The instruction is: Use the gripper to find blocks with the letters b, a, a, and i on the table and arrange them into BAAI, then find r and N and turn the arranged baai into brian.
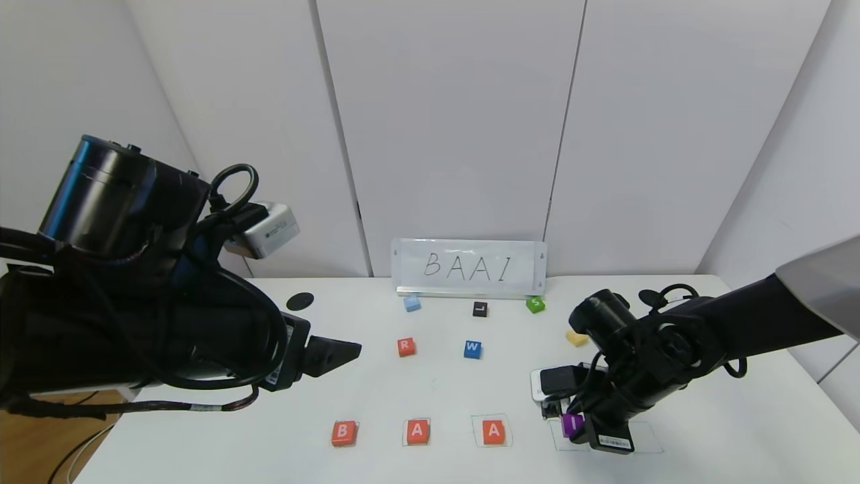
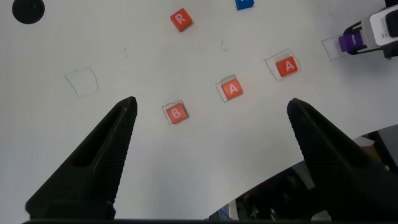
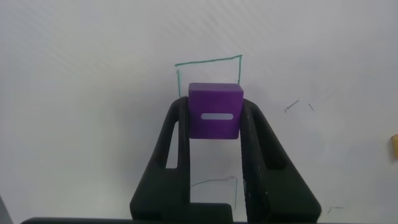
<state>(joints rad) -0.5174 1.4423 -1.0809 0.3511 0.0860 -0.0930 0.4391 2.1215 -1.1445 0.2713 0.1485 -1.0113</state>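
Right gripper (image 3: 214, 134) is clamped shut on the purple I block (image 3: 215, 111), one finger pressed against each side of the cube, the white letter stroke facing the wrist camera. Beneath the held cube lies a thin green hand-drawn square (image 3: 209, 62) on the white table (image 1: 430, 396); whether the cube rests on the surface or hangs just above it cannot be told. To the gripper's left, in a row along the near edge of the table, stand the nearer orange-red A block (image 1: 494, 431), the second A block (image 1: 417, 431) and the B block (image 1: 343, 433), each apart from its neighbour and each on its own green outline. Beyond that row, farther from the robot, sit the orange-red R block (image 1: 406, 347) and the blue W cube (image 1: 472, 349). Farther back still are a light blue cube (image 1: 412, 303), a black cube (image 1: 480, 309) and a green cube (image 1: 535, 304), just in front of a white sign (image 1: 469, 267) lettered BAAI. A yellow piece (image 1: 576, 338) lies just behind the right arm. Left gripper (image 2: 211, 112) hovers well to the left with its pointed fingers spread wide and holding nothing.
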